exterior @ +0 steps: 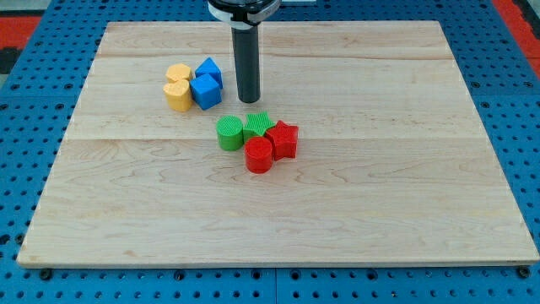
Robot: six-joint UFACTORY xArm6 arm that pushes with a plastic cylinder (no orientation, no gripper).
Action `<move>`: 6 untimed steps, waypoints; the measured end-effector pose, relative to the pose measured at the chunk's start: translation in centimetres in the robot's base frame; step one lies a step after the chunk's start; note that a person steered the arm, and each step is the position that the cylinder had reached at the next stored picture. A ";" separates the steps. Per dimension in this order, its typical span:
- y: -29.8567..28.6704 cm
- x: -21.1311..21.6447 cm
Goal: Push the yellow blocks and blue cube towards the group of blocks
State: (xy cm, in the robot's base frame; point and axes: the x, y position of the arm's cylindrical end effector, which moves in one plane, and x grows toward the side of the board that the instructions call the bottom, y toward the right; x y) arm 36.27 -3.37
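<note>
Two yellow blocks sit at the view's upper left, one behind [178, 73] and one in front [178, 95], touching each other. A blue cube [206, 90] lies against their right side, with a second blue block [209, 70] just behind it. The group lies lower, near the board's middle: a green cylinder [229, 133], a green star-like block [257, 125], a red star-like block [283, 138] and a red cylinder [259, 155]. My tip [248, 100] is down on the board, right of the blue cube and just above the green blocks, touching none.
The wooden board [405, 186] lies on a blue perforated table [34, 93]. The arm's mount [242, 8] shows at the view's top edge.
</note>
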 end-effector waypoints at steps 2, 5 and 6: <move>0.0 -3.4; -8.0 -10.2; -13.4 -9.3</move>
State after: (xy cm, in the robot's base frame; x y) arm 26.99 -16.80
